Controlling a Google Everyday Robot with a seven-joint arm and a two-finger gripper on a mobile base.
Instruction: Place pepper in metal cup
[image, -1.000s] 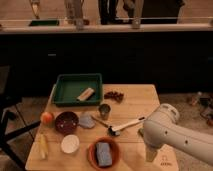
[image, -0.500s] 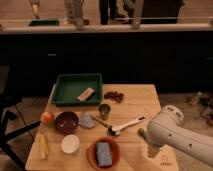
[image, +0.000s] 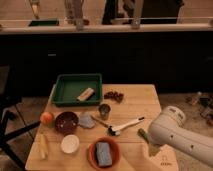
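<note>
Table: pale wooden table (image: 142, 102), carrying everything listed here.
Pepper: slim dark green chili pepper (image: 143, 134), lying flat near the table's right edge. It is at about 4 o'clock from the steel cup and well apart from it; its lower end is hidden behind the arm.
Cup: small shiny grey steel cup (image: 104, 110), upright near the middle of the table, just at 5 o'clock of the tray.
End effector: pale end effector (image: 152, 149) at the tip of the arm, low over the table's 5 o'clock corner, just beside the pepper. I cannot tell whether it is spread or pressed together.
Arm: bulky white robot arm (image: 182, 137), reaching in from 4 o'clock.
Tray: green rectangular plastic tray (image: 62, 97) at 11 o'clock on the table, with a tan block (image: 86, 94) inside.
Utensil: white-handled utensil (image: 126, 125), lying slanted between cup and pepper.
Bowls: dark maroon bowl (image: 66, 121) at 8 o'clock from the cup, with a small white bowl (image: 70, 143) at 6 o'clock of it.
Dish: terracotta round dish (image: 92, 152) at the table's 6 o'clock edge, holding a blue-grey sponge (image: 104, 152).
Corn: pale yellow corn cob (image: 44, 146) at the 8 o'clock corner.
</note>
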